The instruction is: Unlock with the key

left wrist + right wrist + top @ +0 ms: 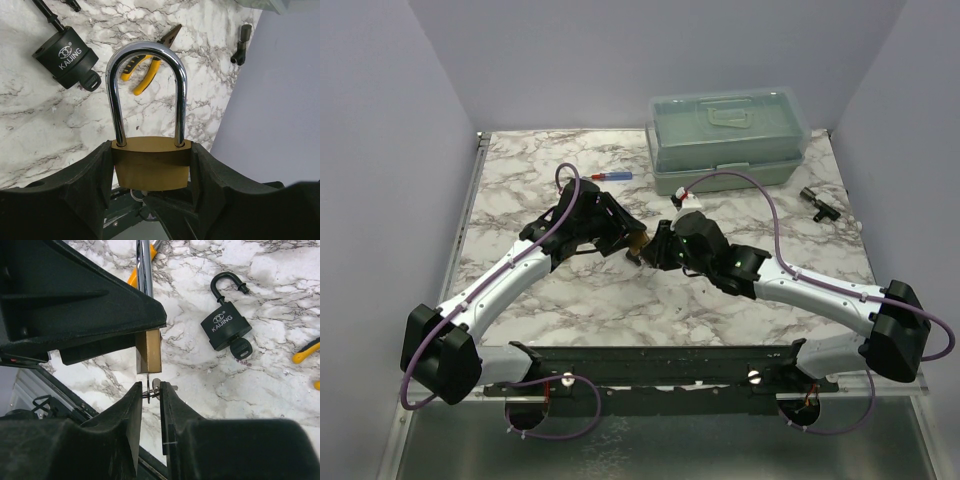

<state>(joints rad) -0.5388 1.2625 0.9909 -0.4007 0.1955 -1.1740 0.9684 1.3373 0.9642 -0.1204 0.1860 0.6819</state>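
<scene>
My left gripper [150,167] is shut on a brass padlock [150,162] and holds it by the sides of its body above the table. The chrome shackle [145,50] has both legs seated in the body. In the right wrist view the padlock [148,351] hangs just above my right gripper [150,390]. That gripper is closing on the small silver key bunch [153,387], and one key's blade runs up into the underside of the padlock. In the top view the two grippers meet at mid-table, left [625,240] and right [657,250].
A black KAIJING padlock [226,330] lies on the marble with its shackle open and a black-headed key in it. Yellow-handled pliers [145,75] lie nearby. A red-and-blue screwdriver [610,177], a green toolbox [725,140] and a small black part [817,203] lie farther back.
</scene>
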